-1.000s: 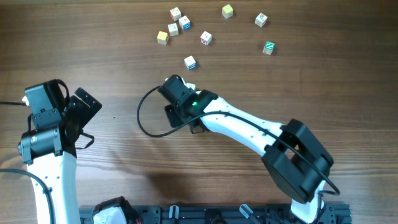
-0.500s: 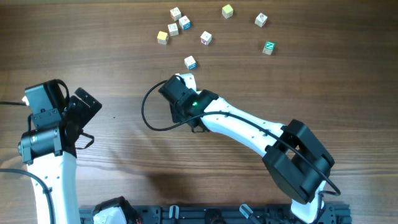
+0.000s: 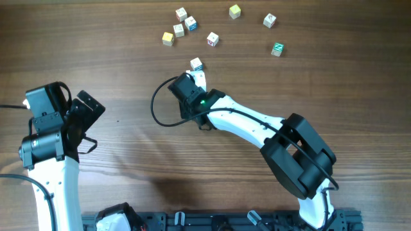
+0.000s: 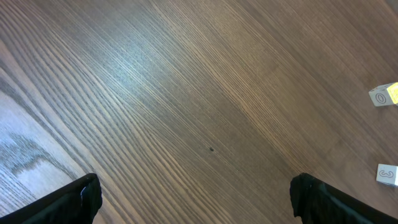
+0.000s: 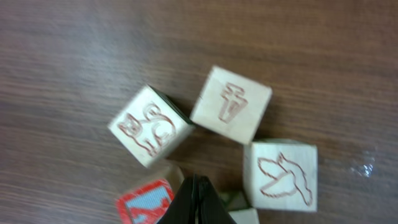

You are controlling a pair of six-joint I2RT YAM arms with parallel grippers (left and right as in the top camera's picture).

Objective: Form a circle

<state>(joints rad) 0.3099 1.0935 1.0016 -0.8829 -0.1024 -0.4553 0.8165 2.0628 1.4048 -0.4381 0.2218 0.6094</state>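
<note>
No circle shows; small wooden alphabet cubes lie scattered at the far side of the table, among them a loose group of three [image 3: 183,22]. My right gripper [image 3: 195,76] is shut with nothing in it, its tip among a cluster of cubes. In the right wrist view the shut jaws [image 5: 196,186] sit between a red-framed cube [image 5: 146,202] and a bird cube [image 5: 280,174], with a cat cube [image 5: 149,126] and another white cube [image 5: 231,104] beyond. My left gripper [image 3: 87,112] stands open and empty at the near left [image 4: 196,205].
More cubes lie at the far right: a yellow one [image 3: 235,11], a white one [image 3: 270,20] and a green-faced one [image 3: 277,49]. Two cubes [image 4: 384,94] [image 4: 388,175] show at the right edge of the left wrist view. A black cable [image 3: 157,112] loops beside the right wrist.
My right gripper has slid away from me toward the cubes. The left arm has not moved.
</note>
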